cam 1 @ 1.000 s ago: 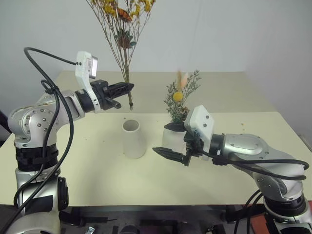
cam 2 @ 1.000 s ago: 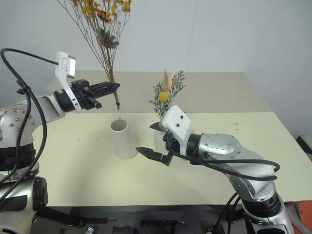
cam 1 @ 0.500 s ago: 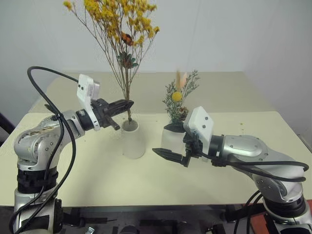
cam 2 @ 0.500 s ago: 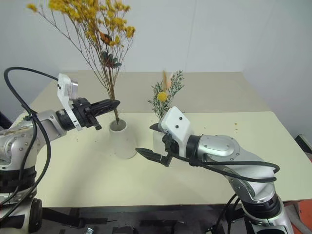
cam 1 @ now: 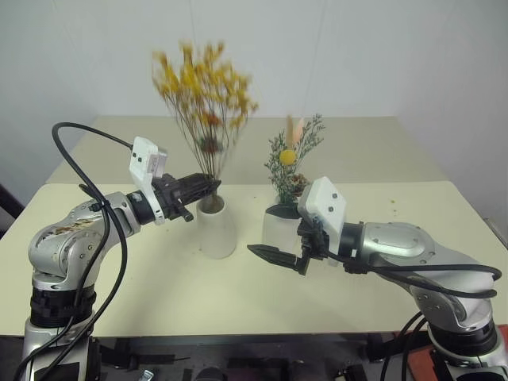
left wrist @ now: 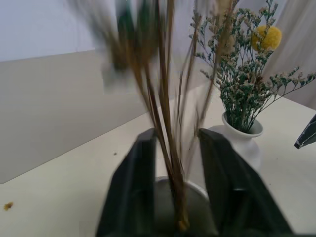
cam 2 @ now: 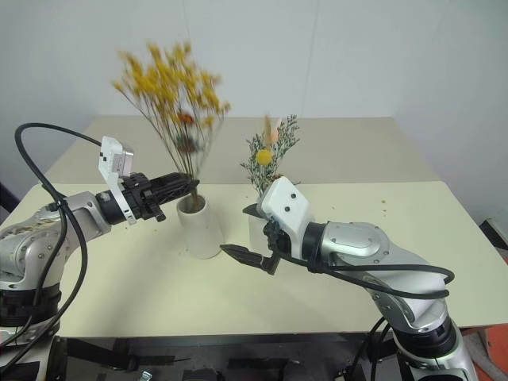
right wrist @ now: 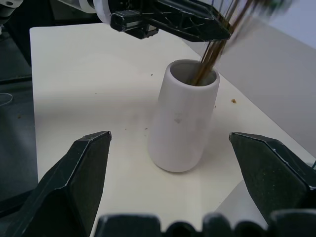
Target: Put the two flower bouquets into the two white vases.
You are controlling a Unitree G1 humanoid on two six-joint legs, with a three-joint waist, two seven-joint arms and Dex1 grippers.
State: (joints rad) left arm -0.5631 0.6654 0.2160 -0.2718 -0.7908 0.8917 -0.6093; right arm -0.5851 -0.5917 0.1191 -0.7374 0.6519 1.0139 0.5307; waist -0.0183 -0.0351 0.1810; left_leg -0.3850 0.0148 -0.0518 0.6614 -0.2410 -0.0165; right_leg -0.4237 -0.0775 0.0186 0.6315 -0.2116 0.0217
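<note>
On the cream table [cam 1: 143, 294], the yellow spray [cam 1: 202, 91] stands with its stems in the tall vase [cam 1: 217, 228], the left gripper [cam 1: 208, 186] spread around them, the right gripper [right wrist: 170, 177] wide open near the squat vase [left wrist: 242, 136] holding the green sprig [cam 1: 294, 159].

We see the yellow spray [cam 1: 203, 91] standing with its stems in the tall vase [cam 1: 216, 228]; beside it, the green sprig [cam 1: 292, 164] sits upright in the squat vase [cam 1: 277, 225].
</note>
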